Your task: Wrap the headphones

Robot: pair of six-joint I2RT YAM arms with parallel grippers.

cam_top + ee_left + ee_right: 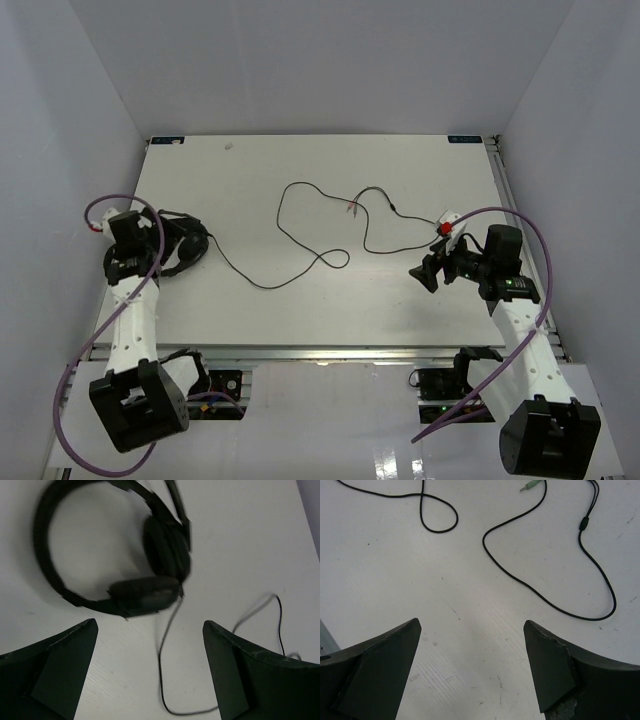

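Notes headphones (185,250) lying at tabletop (300,170) left edge, cord (262,287) looping rightward. Finds left tool (150,624) spread wide, empty, just short of them; right tool (472,622) likewise wide and empty, over the cord's far loops.

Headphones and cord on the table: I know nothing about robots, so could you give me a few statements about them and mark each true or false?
1. The headphones lie on the table just ahead of the left fingers. True.
2. The cord is wound neatly round the headband. False: it sprawls in loose loops across the table.
3. The right fingers are pinching the cord. False: they stand apart with only bare table between them, and the cord lies ahead, untouched.
4. The left fingers are spread apart and hold nothing. True.
5. A small greenish plug shows in the right wrist view. True.
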